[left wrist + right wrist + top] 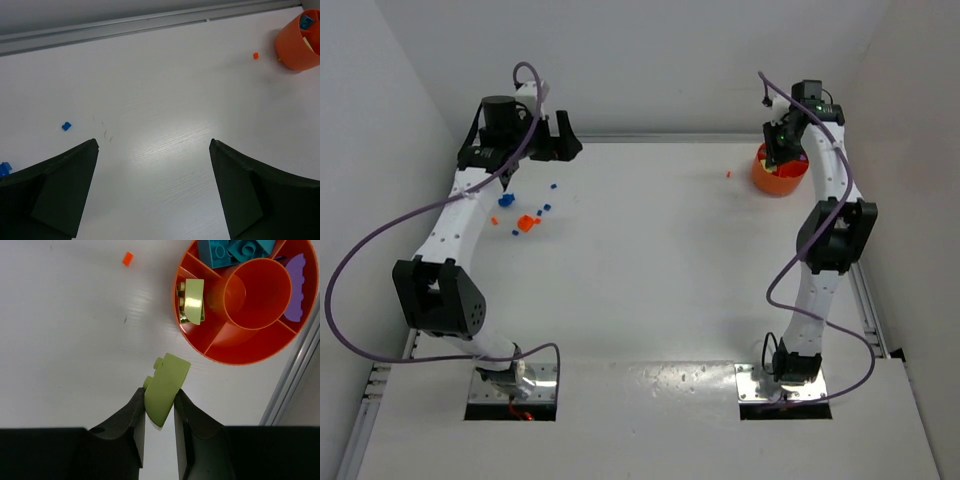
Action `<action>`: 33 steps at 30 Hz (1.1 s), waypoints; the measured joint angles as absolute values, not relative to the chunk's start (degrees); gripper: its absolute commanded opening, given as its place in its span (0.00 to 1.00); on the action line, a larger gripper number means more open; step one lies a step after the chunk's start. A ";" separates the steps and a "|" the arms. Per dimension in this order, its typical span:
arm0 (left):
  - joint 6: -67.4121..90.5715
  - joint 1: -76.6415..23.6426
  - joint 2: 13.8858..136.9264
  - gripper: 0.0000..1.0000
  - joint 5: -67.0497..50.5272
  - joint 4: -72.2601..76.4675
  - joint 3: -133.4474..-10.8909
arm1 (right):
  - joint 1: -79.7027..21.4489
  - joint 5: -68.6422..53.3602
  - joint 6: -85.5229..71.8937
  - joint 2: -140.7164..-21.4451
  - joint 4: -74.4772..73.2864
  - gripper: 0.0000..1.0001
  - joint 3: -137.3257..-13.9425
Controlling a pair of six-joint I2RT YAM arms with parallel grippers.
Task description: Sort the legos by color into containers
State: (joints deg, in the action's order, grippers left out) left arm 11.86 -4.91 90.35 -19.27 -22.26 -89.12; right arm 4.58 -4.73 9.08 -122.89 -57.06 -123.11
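I see a white table (650, 260) under both arms. The left gripper (152, 145) is at the far left corner, jaws spread wide above the tabletop. The right gripper (159, 396) is at the far right, jaws pinching a yellow-green curved plastic brick (166, 382) just outside the rim of the round orange plastic divided bowl (227, 337). Separate bowl compartments hold blue bricks (235, 250), a second yellow-green brick (192, 300) and a purple piece (296, 287). One tiny orange-red brick (127, 259) lies loose near the bowl. Scattered blue bricks (506, 201) and orange-red bricks (528, 222) lie by the left arm.
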 measured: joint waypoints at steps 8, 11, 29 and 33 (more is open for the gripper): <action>11.88 -4.95 93.21 0.99 -20.34 -24.38 -90.19 | 5.54 -4.93 9.10 -126.67 -57.98 0.13 -128.03; 11.99 -4.95 93.58 0.99 -20.78 -24.62 -90.24 | 5.74 -4.64 9.10 -127.63 -57.69 0.14 -129.60; 12.05 -4.95 94.83 0.99 -20.84 -24.77 -91.26 | 5.85 -2.11 9.26 -134.04 -55.90 0.18 -132.38; 12.05 -4.95 94.83 0.99 -21.41 -24.77 -91.31 | 5.87 -1.45 9.28 -134.04 -55.35 0.20 -133.01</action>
